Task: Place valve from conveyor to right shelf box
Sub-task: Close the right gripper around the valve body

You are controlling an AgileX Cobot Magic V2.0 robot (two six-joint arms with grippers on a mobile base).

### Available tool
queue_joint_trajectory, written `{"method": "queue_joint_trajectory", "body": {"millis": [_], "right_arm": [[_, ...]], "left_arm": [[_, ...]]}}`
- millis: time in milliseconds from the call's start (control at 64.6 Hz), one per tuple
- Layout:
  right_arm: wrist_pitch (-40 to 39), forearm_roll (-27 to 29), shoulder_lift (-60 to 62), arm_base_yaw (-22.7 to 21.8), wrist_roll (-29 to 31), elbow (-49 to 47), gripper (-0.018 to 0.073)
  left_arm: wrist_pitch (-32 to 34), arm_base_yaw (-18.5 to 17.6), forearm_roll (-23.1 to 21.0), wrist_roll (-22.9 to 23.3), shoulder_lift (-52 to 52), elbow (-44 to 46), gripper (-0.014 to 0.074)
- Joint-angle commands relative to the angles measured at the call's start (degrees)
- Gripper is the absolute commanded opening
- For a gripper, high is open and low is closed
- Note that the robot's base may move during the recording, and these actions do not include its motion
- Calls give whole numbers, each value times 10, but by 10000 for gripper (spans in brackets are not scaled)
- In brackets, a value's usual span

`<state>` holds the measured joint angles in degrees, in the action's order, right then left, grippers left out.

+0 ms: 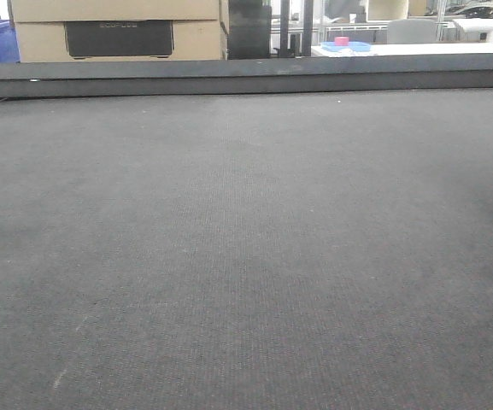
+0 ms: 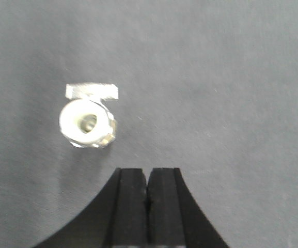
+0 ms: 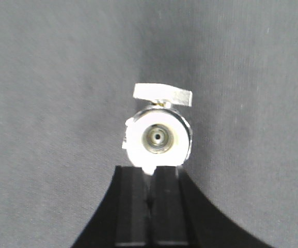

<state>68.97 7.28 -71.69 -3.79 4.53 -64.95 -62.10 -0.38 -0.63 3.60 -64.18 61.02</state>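
Two hands, both pressed together, empty; valve (image 3: 158, 135) on conveyor (image 3: 45, 77) — 12 o'clock off right hand (image 3: 150, 174), just beside tips, bore facing camera; 11 o'clock off left hand (image 2: 147, 175), apart. Right looks nearer.

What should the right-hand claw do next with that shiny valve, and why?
Probably open the right gripper: its fingers are pressed together just short of the valve, which lies on the conveyor. While shut, it could not straddle the valve.
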Motion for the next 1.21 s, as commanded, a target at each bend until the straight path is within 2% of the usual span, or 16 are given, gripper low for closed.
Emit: {"method": "queue_joint_trajectory", "body": {"millis": [0,31,108,217,418,542,728,929,1192], "right_arm": [[10,-9,-29,0,1,-10,167],[10,-9,-37,0,1,-10,263],[10,-9,-55,0,1,-10,431],[2,-9,-85,0,-7,-10,573],[-23,-9,-128,0,-20,9,569],[-78,-11,-141,0,-20,30,569],[-93,-28,-151,0,-32,34,569],[-80,-39,-151,0,-62,34,569],[-57,-39,-151,0,-67,34,569]], "left_arm": [[-3,1,-9,6,-8,6,-111],[-3,1,-9,6,-8,6,-111],[-3,1,-9,6,-9,6,-111],[-3,1,-9,6,-9,6,-111],[-1,1,-9,6,-9,6,-111],[-1,1,-9,6,-9,6,-111],[-1,1,-9,6,-9,6,-111],[-1,1,-9,6,-9,6,-111],[0,1,-9,6,-9,6,-111]]}}
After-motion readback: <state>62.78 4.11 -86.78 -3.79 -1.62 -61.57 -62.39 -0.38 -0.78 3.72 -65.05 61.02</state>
